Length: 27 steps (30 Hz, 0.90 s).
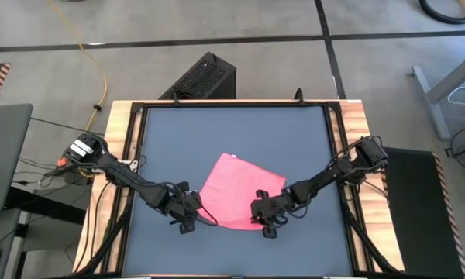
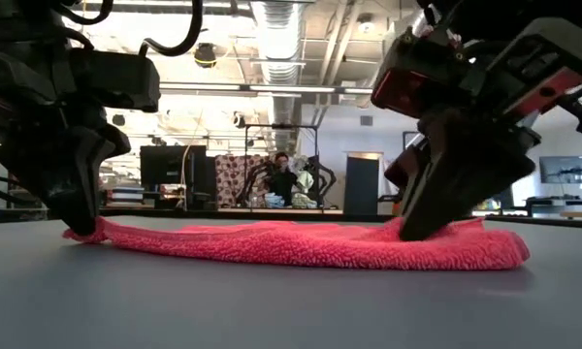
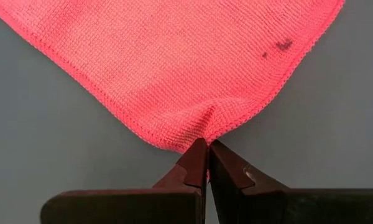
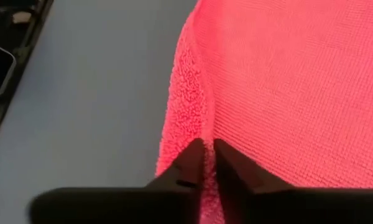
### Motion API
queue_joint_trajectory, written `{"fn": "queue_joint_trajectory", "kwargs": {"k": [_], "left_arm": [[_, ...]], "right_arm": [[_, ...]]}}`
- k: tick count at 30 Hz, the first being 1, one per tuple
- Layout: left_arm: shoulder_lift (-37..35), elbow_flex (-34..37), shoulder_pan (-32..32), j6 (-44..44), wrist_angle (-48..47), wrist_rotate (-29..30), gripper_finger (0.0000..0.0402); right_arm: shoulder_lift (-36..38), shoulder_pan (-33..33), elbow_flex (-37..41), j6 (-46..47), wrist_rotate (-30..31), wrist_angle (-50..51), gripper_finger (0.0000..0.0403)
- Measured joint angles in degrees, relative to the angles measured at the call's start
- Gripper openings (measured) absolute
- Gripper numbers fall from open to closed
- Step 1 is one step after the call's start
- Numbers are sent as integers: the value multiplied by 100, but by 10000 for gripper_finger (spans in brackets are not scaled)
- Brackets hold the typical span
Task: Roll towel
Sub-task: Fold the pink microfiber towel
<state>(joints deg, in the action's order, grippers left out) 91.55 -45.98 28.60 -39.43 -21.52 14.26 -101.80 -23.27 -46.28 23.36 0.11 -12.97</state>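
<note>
Towel (image 3: pixel 193 68): dark spots, left-wrist only.

small bright pink soft cloth towel (image 1: pixel 239 191) flat on dark grey tabletop (image 1: pixel 232 132), left gripper (image 1: pixel 192 218) at its left corner, right gripper (image 1: pixel 264 218) at its front edge
</note>
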Motion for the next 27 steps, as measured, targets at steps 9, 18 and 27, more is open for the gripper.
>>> {"fn": "queue_joint_trajectory", "kwargs": {"k": [9,18,27], "left_arm": [[-335,0,0,240,-13,-33,0],[-425,-943,-443,2033,-17,-199,0],[-258,-1749,-2071,3743,-813,-288,0]], "right_arm": [[781,-677,0,874,456,480,24],[1322,-1416,-2,2175,2674,2372,21],[2136,-669,-2,2909,3544,4842,16]]}}
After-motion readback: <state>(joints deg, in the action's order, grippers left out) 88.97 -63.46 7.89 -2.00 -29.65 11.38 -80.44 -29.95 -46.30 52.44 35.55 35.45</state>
